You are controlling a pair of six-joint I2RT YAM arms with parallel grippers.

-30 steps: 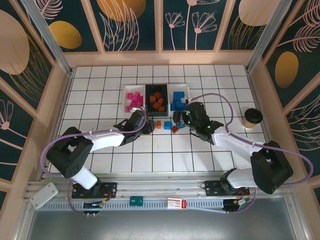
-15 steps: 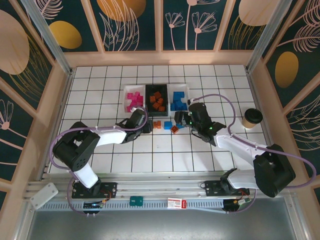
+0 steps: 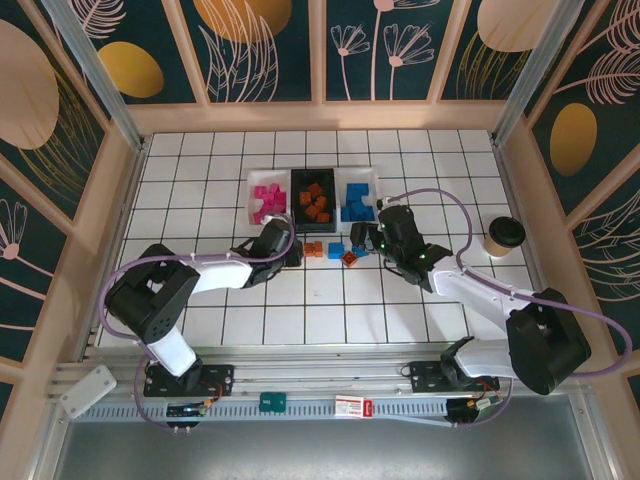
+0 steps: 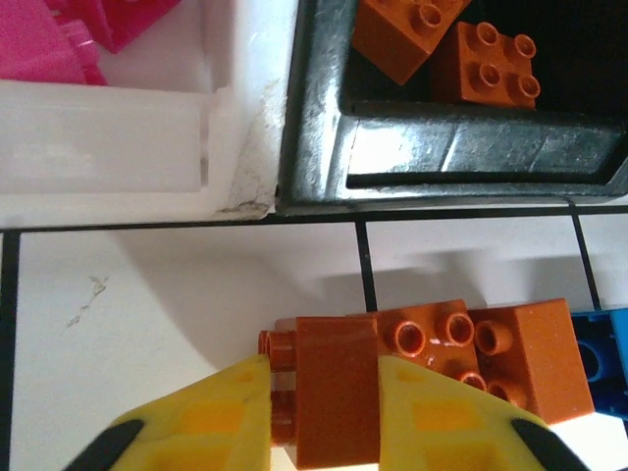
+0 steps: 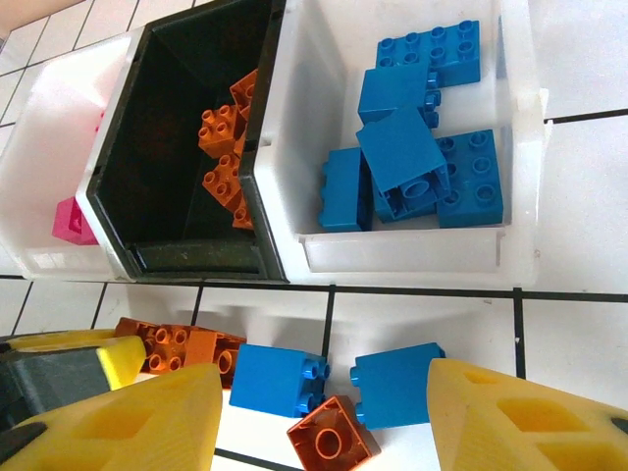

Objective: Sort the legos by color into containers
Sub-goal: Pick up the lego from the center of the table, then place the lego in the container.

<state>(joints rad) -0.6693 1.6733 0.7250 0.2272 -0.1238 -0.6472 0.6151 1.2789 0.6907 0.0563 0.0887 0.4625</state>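
Observation:
My left gripper [image 4: 324, 417] is shut on an orange lego [image 4: 337, 392] lying on the tiles just in front of the black container [image 4: 314, 147]. A second orange lego [image 4: 491, 348] touches it on the right. In the top view the left gripper [image 3: 296, 250] sits below the three containers: white with pink legos [image 3: 252, 198], black with orange ones [image 3: 295, 190], white with blue ones [image 3: 375, 182]. My right gripper [image 5: 324, 402] hangs open over two loose blue legos [image 5: 277, 378] [image 5: 397, 383] and an orange one [image 5: 331, 440], touching none.
A paper cup [image 3: 504, 236] stands at the right side of the floor. Wooden walls [image 3: 130, 190] close in the tiled area. Purple cables [image 3: 440, 195] loop over both arms. The two grippers are close together by the loose pile.
My left gripper's fingers have closed onto the orange lego. The left arm's elbow shifted slightly; the right gripper edged a little and stayed open.

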